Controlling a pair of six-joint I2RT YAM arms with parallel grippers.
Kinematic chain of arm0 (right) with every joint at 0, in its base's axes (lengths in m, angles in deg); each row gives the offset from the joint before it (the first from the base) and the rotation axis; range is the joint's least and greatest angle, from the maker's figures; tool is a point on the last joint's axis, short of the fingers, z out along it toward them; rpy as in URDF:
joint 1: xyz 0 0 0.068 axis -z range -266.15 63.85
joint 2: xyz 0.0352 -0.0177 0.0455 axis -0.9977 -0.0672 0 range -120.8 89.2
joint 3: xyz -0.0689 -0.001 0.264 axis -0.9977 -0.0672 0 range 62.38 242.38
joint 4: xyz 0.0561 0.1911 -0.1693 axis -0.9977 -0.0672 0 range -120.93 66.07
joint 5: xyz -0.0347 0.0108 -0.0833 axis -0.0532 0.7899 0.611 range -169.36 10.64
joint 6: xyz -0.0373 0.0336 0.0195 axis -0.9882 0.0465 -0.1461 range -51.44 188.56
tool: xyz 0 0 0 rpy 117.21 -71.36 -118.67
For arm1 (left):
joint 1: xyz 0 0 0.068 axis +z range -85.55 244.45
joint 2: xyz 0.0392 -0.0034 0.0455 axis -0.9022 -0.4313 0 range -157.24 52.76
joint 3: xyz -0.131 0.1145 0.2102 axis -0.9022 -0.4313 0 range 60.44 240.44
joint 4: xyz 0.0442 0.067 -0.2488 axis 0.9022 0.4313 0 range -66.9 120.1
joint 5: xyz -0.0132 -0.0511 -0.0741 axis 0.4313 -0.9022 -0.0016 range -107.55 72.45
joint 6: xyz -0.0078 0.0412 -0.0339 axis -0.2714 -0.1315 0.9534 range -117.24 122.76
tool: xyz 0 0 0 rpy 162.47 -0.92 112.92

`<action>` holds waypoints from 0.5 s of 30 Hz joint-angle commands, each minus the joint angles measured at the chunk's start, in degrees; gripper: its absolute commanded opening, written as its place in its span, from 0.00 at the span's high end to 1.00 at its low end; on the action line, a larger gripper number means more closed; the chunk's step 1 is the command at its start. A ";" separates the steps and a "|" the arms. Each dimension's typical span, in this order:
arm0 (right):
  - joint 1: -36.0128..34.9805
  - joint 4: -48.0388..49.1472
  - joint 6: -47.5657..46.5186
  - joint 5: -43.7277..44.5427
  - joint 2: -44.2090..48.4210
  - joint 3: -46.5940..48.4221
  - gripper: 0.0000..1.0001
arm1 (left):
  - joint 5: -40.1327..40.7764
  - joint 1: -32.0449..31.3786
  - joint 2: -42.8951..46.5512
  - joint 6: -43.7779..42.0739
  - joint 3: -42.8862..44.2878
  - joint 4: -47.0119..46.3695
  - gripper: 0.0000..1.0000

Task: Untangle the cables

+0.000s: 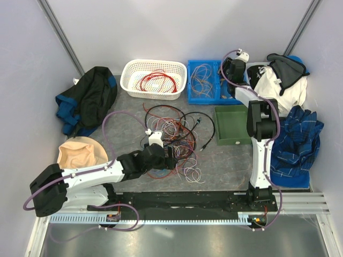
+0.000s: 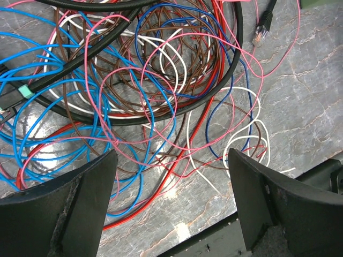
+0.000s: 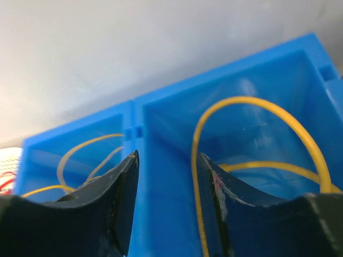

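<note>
Left pincer [image 2: 171, 158] gapes wide; right pincer [image 3: 166, 160] narrowly parted.

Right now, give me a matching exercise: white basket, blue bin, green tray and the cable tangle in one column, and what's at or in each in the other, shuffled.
1 white basket
2 blue bin
3 green tray
4 cable tangle

A under the open left gripper
B red cables inside
C right gripper at it
D beside the tangle, on its right

Pairs: 1-B, 2-C, 3-D, 4-A.

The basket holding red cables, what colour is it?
The basket is white; top external view.
</note>
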State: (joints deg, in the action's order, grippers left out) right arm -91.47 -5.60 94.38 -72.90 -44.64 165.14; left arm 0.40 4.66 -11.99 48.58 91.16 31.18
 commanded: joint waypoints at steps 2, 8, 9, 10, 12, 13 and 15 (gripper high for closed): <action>-2.76 0.04 -1.57 4.17 11.03 -2.37 0.43 | 1.20 0.20 3.75 0.76 -1.01 -1.93 0.09; -6.35 -1.71 2.20 8.22 23.50 -8.18 0.26 | 2.96 0.20 7.27 -0.03 -1.10 -0.70 0.09; -7.15 -4.15 3.08 8.48 25.45 -8.89 0.24 | 3.14 0.29 7.71 -0.21 -0.75 0.00 0.08; -7.94 -5.13 3.70 8.57 27.73 -10.02 0.22 | 3.40 0.29 8.23 -0.29 -0.58 0.36 0.08; -11.45 -6.54 4.84 8.13 35.11 -15.90 0.21 | 3.93 0.81 9.55 -0.82 0.39 1.67 0.05; -12.86 -6.46 5.11 8.13 37.92 -18.71 0.21 | 3.93 1.08 9.99 -1.26 0.74 2.29 0.04; -17.34 -5.24 4.85 9.18 46.62 -28.46 0.20 | 4.37 2.13 11.66 -1.96 1.79 3.61 0.00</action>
State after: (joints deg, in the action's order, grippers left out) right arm -102.29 -10.10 97.33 -65.41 -11.31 148.27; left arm 1.80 5.18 -3.23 48.43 90.06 32.51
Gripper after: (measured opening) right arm 0.796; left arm 0.968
